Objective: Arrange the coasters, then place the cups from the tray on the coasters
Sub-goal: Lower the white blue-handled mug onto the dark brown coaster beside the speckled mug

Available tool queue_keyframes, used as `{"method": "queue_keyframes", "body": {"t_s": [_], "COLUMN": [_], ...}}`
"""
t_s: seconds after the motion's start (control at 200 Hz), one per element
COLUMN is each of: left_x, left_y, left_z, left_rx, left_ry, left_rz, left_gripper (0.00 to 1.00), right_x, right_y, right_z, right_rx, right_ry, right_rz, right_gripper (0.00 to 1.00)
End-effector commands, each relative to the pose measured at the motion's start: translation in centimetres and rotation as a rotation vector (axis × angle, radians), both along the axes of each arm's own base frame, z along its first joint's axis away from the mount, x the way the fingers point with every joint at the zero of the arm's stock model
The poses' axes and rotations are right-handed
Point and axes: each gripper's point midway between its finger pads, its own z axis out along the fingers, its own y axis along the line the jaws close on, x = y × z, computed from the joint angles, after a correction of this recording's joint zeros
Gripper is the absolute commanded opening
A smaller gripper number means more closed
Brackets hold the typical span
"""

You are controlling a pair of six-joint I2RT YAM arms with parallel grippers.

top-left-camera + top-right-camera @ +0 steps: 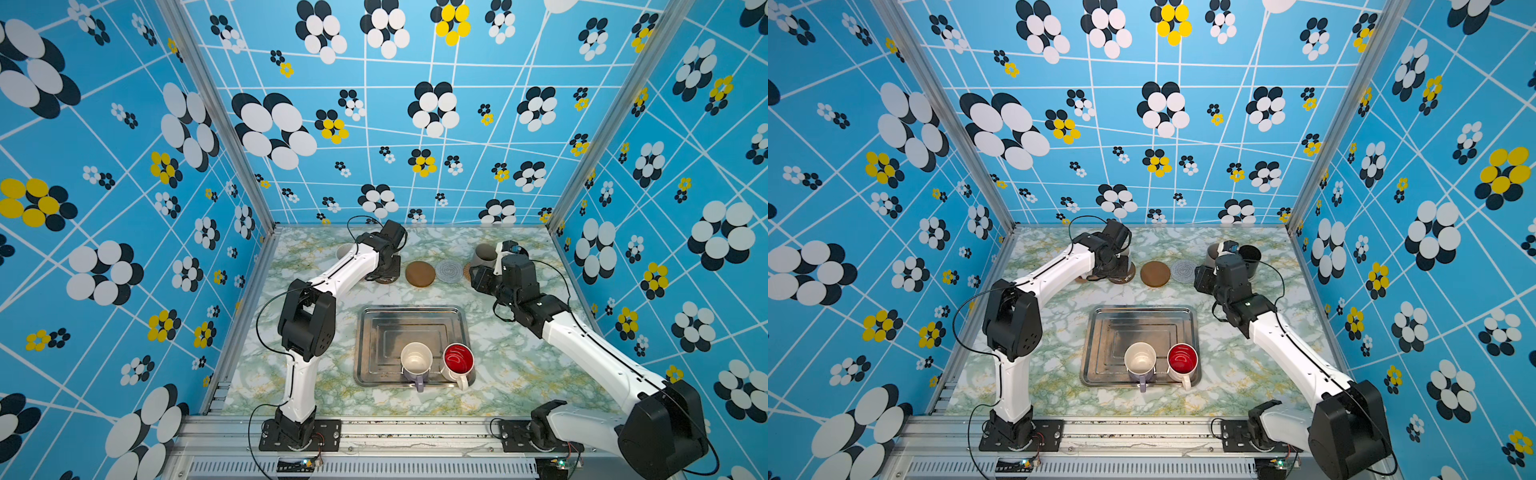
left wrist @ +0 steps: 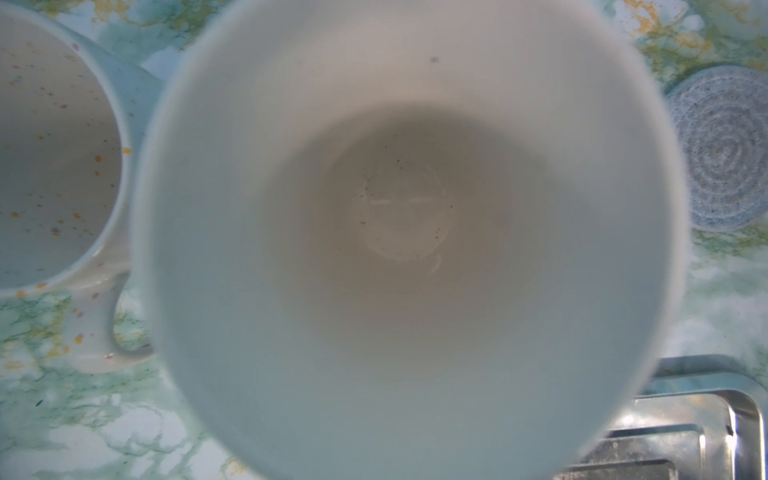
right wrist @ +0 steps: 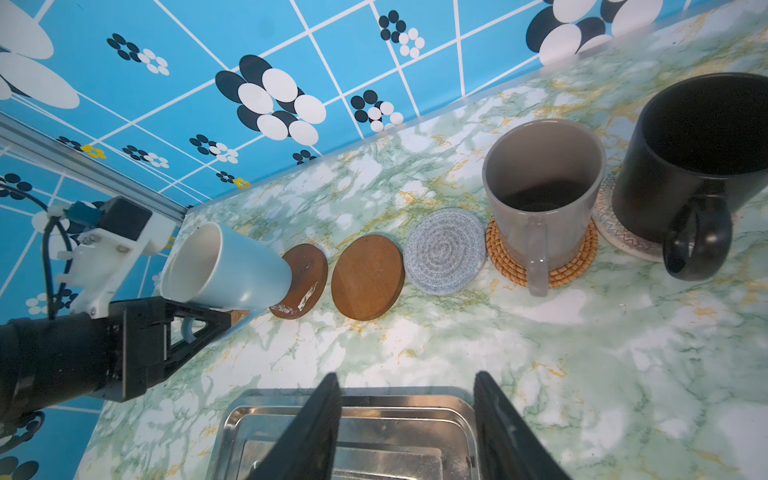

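My left gripper point(image 3: 189, 328) is shut on the handle of the light blue cup point(image 3: 224, 266). That cup leans with its base at a round brown coaster point(image 3: 301, 282), and its inside fills the left wrist view point(image 2: 407, 208). My right gripper point(image 3: 407, 376) stands open and empty over the far rim of the tray point(image 1: 365, 332). The row at the back holds a bare brown coaster point(image 1: 420, 273), a woven coaster point(image 1: 449, 271), the grey cup point(image 3: 544, 199) on a rattan coaster point(image 3: 577, 266), and the black cup point(image 3: 698, 158) on a pale coaster point(image 3: 623, 239). The lilac cup point(image 1: 415, 361) and the red-lined cup point(image 1: 457, 361) stand in the tray.
A speckled cream cup point(image 2: 54, 158) stands right beside the held blue cup, at the left end of the row. The booth's walls close in the back and both sides. The marble tabletop point(image 1: 519, 374) spreads round the tray.
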Motion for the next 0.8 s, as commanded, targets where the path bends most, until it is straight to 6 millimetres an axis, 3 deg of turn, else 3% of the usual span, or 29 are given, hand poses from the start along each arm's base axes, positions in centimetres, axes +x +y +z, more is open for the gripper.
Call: {"method": "queue_keyframes", "body": {"t_s": [0.0,0.31,0.795], "left_x": [1.9,2.2,2.8], "left_y": [-0.4,0.6,0.4], "left_z": [1.5,0.8,0.1], "left_rx": [-0.040,-0.030,-0.048], "left_ry": [-0.065,-0.049,-0.038], "left_rz": [0.005,0.032,0.033], "left_gripper": [0.00,0.00,0.00], "right_x": [-0.2,-0.2,-0.2], "right_y": [-0.2,-0.1,-0.4], "right_z": [0.8,0.5,0.4], "right_rx": [-0.017,-0.014,-0.016], "right_ry": [-0.012,-0.004,0.000], "right_rz": [0.008,0.011,0.007], "right_gripper": [0.54,0.54,0.54]}}
